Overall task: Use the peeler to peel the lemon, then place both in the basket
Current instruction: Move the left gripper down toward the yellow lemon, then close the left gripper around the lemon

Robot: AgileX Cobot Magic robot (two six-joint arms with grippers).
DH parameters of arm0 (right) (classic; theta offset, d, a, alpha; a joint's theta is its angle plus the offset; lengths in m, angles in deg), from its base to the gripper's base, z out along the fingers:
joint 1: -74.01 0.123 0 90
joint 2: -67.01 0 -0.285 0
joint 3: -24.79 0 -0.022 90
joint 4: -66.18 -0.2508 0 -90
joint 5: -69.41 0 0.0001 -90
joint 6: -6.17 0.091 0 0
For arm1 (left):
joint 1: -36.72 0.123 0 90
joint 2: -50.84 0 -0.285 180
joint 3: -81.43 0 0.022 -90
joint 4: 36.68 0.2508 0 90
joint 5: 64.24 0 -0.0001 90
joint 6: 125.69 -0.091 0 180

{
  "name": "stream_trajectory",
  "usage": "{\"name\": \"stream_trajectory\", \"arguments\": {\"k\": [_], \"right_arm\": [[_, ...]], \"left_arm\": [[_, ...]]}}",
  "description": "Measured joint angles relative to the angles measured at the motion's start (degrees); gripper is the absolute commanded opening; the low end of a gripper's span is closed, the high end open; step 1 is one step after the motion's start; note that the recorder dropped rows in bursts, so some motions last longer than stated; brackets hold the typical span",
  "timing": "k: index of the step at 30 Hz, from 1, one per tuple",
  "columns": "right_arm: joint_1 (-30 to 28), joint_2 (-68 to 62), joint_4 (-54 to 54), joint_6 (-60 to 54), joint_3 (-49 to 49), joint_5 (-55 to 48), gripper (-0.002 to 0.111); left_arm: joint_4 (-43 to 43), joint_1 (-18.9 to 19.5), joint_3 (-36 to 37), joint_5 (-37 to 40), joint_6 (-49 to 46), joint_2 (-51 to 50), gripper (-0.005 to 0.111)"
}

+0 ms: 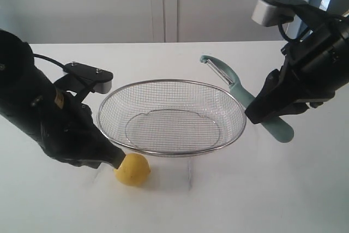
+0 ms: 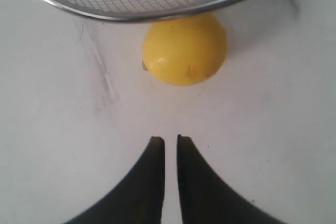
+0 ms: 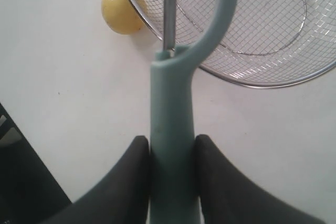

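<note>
The yellow lemon (image 1: 132, 169) lies on the white table against the near outside of the wire basket (image 1: 172, 81). In the left wrist view the lemon (image 2: 185, 50) sits just under the basket rim (image 2: 131, 17). My left gripper (image 2: 170, 140) points at it from a short way off, open by only a narrow gap with nothing between its fingers. In the exterior view its tip (image 1: 116, 162) is right beside the lemon. My right gripper (image 3: 172, 142) is shut on the teal handle of the peeler (image 3: 170, 108). The peeler (image 1: 224, 73) is held above the basket's right rim, its blade end pointing to the back.
The table is bare white around the basket. Both black arms flank the basket, left (image 1: 49, 118) and right (image 1: 305, 80). A grey wall rises behind the table's far edge.
</note>
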Motion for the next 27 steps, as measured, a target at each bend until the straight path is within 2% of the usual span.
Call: {"name": "stream_trajectory", "arguments": {"k": [6, 10, 19, 27], "right_arm": [[0.0, 0.0, 0.0, 0.0, 0.0, 0.0, 0.000], [0.0, 0.0, 0.0, 0.0, 0.0, 0.0, 0.000], [0.0, 0.0, 0.0, 0.0, 0.0, 0.0, 0.000], [0.0, 0.0, 0.0, 0.0, 0.0, 0.0, 0.000]], "left_arm": [[0.1, 0.0, 0.0, -4.2, 0.2, 0.0, 0.064], [0.1, 0.0, 0.0, -5.4, 0.2, 0.0, 0.077], [-0.9, 0.0, 0.3, -8.6, 4.3, 0.0, 0.078], [-1.0, 0.0, 6.8, -17.0, 11.0, -0.3, 0.078]]}}
